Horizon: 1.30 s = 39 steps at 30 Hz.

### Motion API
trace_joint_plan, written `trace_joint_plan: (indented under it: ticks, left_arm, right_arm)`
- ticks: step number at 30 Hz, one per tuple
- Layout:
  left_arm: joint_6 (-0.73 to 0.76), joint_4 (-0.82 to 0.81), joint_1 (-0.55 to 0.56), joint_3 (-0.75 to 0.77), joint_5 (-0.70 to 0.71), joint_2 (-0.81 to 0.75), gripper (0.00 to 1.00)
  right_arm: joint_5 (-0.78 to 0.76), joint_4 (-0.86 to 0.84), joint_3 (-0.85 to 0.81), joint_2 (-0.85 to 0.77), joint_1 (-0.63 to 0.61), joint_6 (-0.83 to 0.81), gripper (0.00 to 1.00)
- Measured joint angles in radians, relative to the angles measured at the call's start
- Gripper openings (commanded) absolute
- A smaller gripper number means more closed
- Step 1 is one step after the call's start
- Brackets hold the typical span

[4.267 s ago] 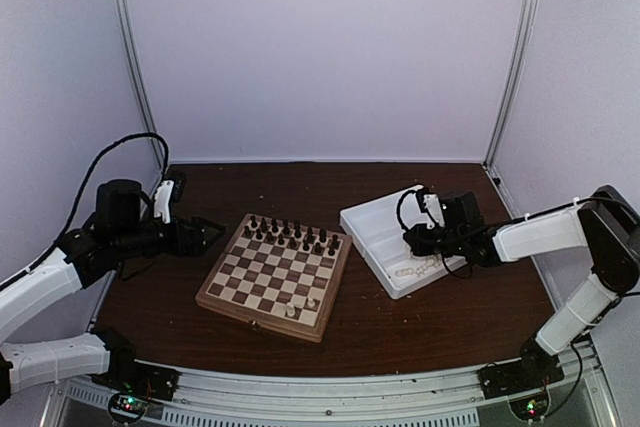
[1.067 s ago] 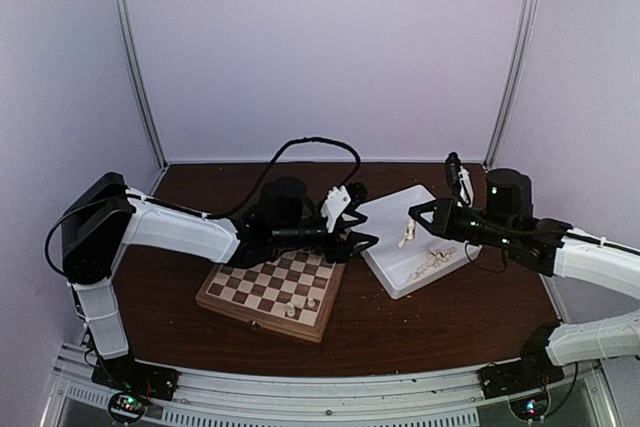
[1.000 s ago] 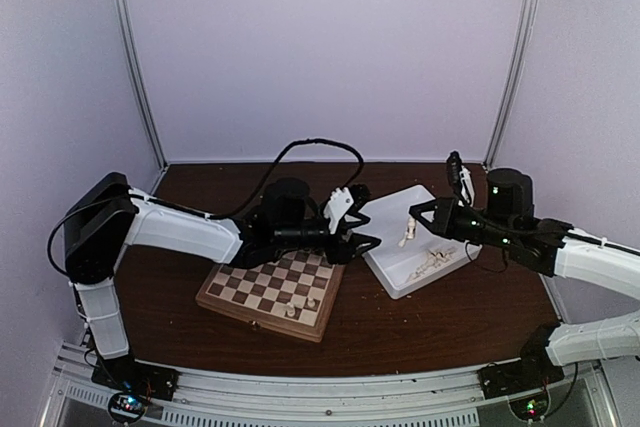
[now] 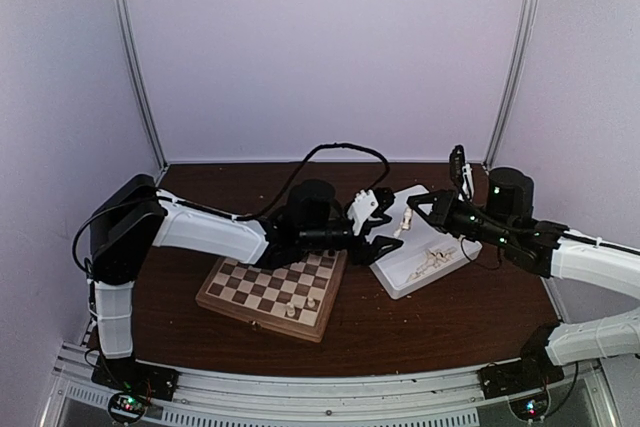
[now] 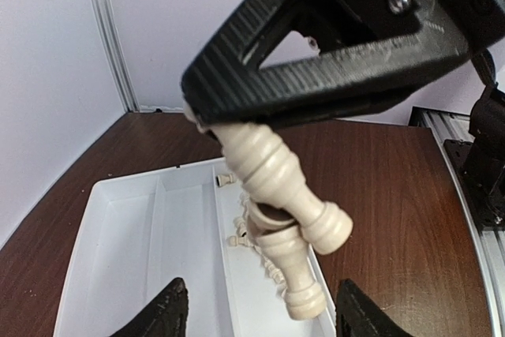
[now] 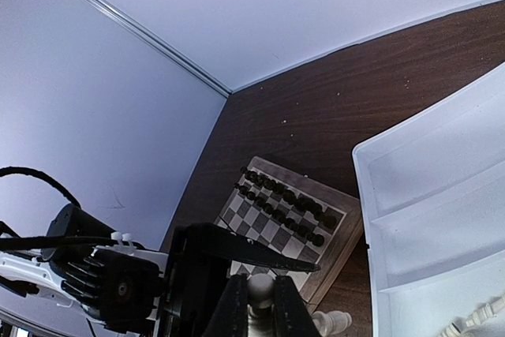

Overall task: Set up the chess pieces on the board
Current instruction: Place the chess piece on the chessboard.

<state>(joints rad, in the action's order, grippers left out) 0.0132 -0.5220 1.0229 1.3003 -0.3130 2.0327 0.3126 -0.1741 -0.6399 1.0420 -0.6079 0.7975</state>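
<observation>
My right gripper [image 4: 412,210] hangs above the white tray's near-left corner, shut on two cream chess pieces [image 4: 406,224]. In the left wrist view those pieces [image 5: 276,171] dangle base-down from its black fingers [image 5: 331,69]. My left gripper [image 4: 390,240] has reached across the board [image 4: 262,292] and stands open just below them. Its two fingertips [image 5: 173,305] flank the lower piece without touching it. In the right wrist view one piece's round head [image 6: 261,286] sits clamped at my right gripper [image 6: 262,307]. Two cream pieces [image 4: 300,305] stand on the board's near rows.
The white divided tray [image 4: 440,275] lies right of the board, with several loose cream pieces [image 4: 432,261] in its near compartment. Dark pieces [image 6: 288,199] fill the board's two far rows. The left arm's black cable [image 4: 340,150] arcs above the table.
The left arm has slid right, from over the board's far edge to the tray's corner under the right gripper. The right gripper and its pieces have barely shifted.
</observation>
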Motion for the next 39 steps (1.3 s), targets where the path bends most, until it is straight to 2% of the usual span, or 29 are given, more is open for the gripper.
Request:
trace_joint_plan:
  ticks: [1,5,11,13,14,15,39]
  left_arm:
    - [-0.004,0.000,0.000,0.004,0.000,0.000,0.61]
    - [-0.027,0.000,0.000,0.010,-0.002,0.000,0.35]
    - [-0.033,0.002,0.000,0.017,-0.006,0.000,0.20]
    - [-0.034,0.004,0.000,0.017,-0.007,0.000,0.11]
    - [-0.034,0.008,0.000,0.018,-0.008,0.000,0.03]
    - [-0.031,0.014,0.000,0.018,-0.010,0.000,0.00]
    - [0.006,0.136,0.000,0.039,-0.024,0.000,0.00]
  right_arm:
    - [0.000,-0.003,0.005,0.000,0.000,0.000,0.06]
    - [0.000,-0.003,0.013,0.000,0.000,0.003,0.06]
    - [0.000,-0.008,0.013,0.001,0.000,0.003,0.06]
    - [0.000,-0.010,0.013,0.001,0.000,0.003,0.06]
    - [0.000,-0.010,0.013,0.001,0.000,0.003,0.06]
    - [0.000,-0.010,0.013,0.001,0.000,0.003,0.06]
    - [-0.136,0.115,0.043,0.021,0.026,-0.148,0.05]
